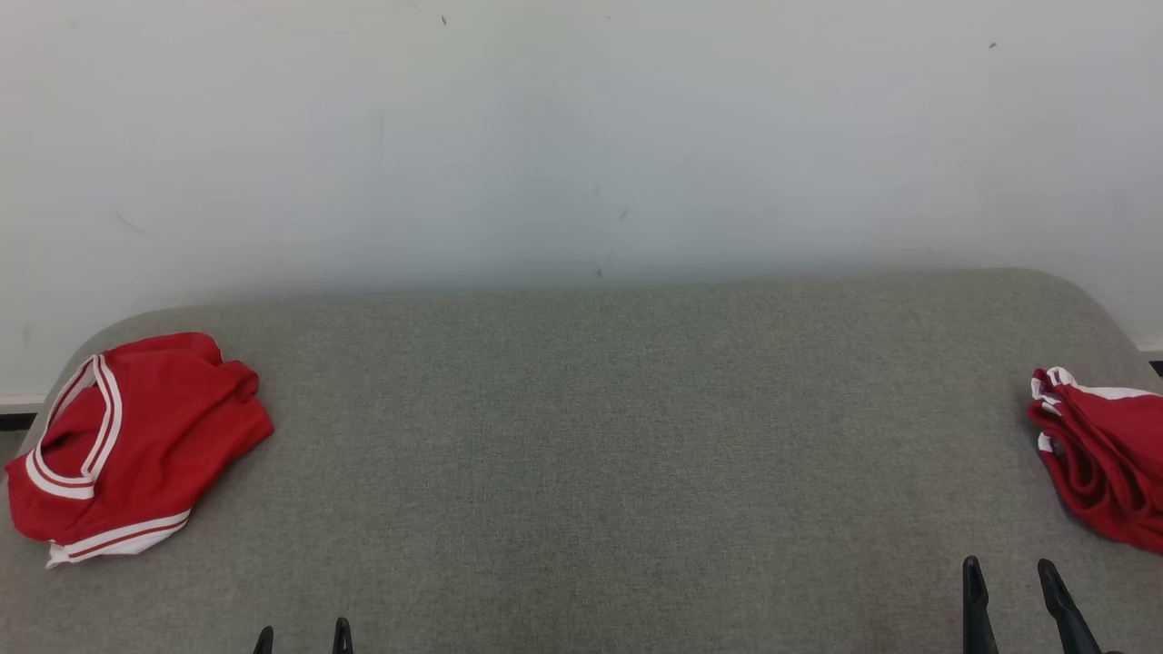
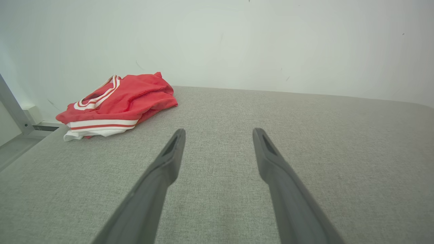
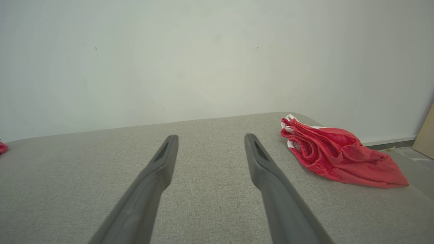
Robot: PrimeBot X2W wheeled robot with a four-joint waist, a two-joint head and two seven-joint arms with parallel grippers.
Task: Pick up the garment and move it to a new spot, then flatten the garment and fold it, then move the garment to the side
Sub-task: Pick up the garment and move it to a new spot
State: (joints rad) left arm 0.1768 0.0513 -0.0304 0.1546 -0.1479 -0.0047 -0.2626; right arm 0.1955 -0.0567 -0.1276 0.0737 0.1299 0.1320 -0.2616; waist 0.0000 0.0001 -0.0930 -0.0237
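Red white-trimmed jersey (image 1: 136, 436) crumpled at tabletop's (image 1: 581, 436) left end, red shorts (image 1: 1104, 481) bunched at right. Jaws spread, empty: left end effector (image 1: 303, 629), right end effector (image 1: 1008, 565).

A tabletop (image 1: 600, 436) covered in grey woven fabric spans the head view, its far corners rounded. Behind it rises a plain off-white wall (image 1: 581, 136) with a few small dark specks (image 1: 443, 19) and faint scuffs near the middle. A pale skirting board (image 1: 18, 401) runs along the foot of the wall at the far left. In the left wrist view, a slanted grey metal strut (image 2: 12, 105) stands at the left edge, beside a strip of pale floor (image 2: 13, 149) below the tabletop's edge. In the right wrist view, a tan board (image 3: 425, 135) leans at the right edge, near the skirting.
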